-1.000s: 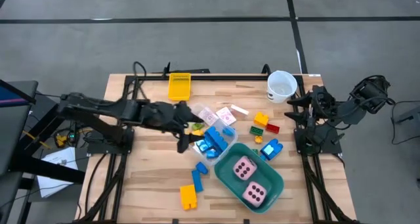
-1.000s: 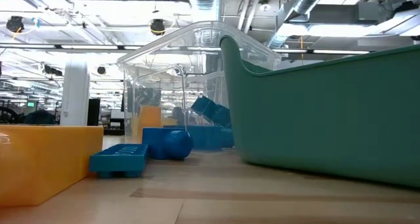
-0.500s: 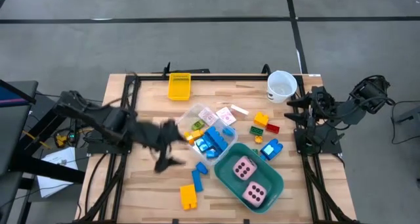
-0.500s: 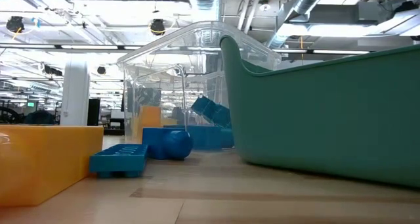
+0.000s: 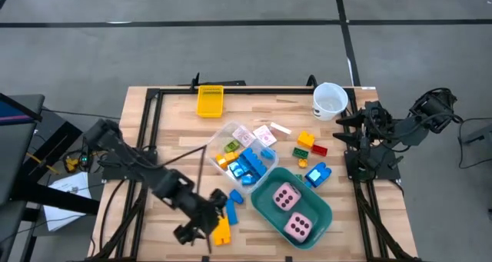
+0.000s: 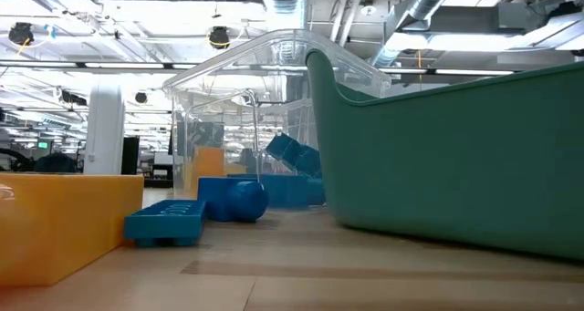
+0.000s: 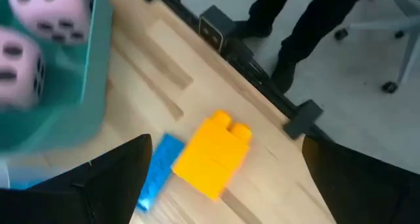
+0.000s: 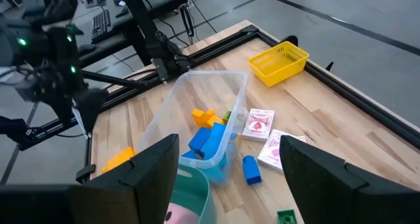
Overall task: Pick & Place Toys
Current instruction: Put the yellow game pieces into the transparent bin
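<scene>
Yellow brick [image 7: 213,156] lies below open jaws (apparently untouched).

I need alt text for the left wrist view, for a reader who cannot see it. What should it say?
The left tool, open, hangs over a yellow brick lying on the wooden table, with a blue brick beside it. A teal tub holding two pink dice stands nearby; a person's dark legs stand beyond the table.

Teal tub [image 5: 317,216] blocks right of orange brick [image 5: 221,230] (left free).
</scene>
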